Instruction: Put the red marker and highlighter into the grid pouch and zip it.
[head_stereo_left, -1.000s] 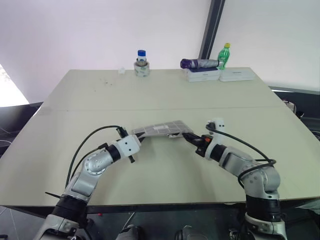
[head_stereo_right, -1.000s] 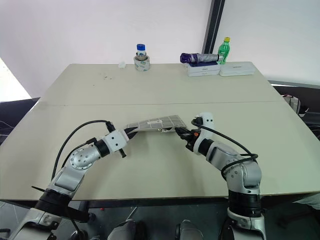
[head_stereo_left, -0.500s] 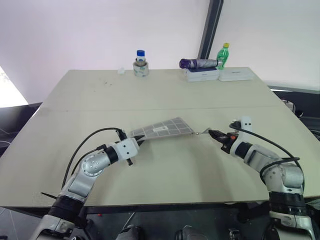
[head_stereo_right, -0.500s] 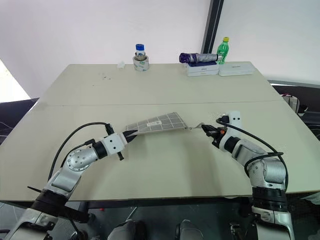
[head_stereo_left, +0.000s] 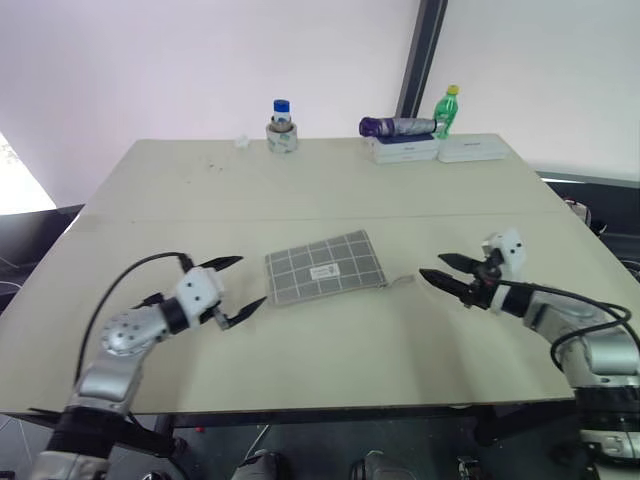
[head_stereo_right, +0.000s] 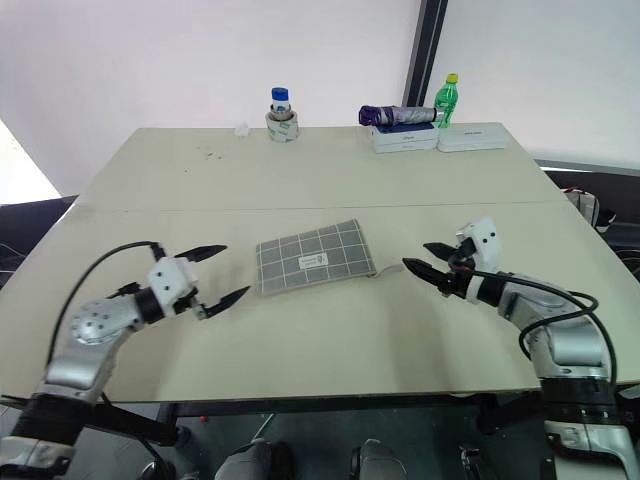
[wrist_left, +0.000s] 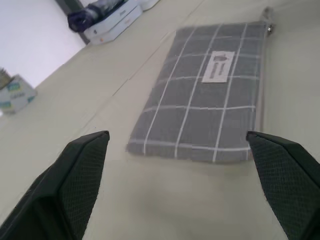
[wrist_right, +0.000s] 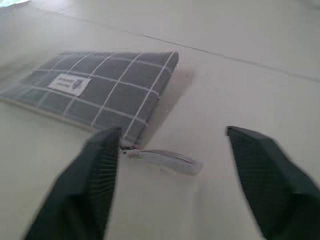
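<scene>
The grid pouch (head_stereo_left: 325, 268) lies flat on the worktop (head_stereo_left: 330, 185), toward the middle of the near half, label up, its zipper pull (wrist_right: 162, 159) trailing off the corner nearest the right arm and resting on the surface. Neither pen can be seen, and the pouch looks zipped, so the job reads as finished, or very close. Its long axis runs roughly along the near edge, slightly skewed, and it sits between the two arms, apart from both. The left gripper (head_stereo_left: 235, 283) hovers just off the pouch's left short side, fingers spread wide, nothing between them, pointing straight at that end. The right gripper (head_stereo_left: 447, 270) hovers off the other short side, fingers also splayed and empty, with the zipper pull lying between it and the fabric. The left looks a touch nearer the cloth; the right is nearer the pull, so any last tug on the zip would fall to the right arm.
</scene>
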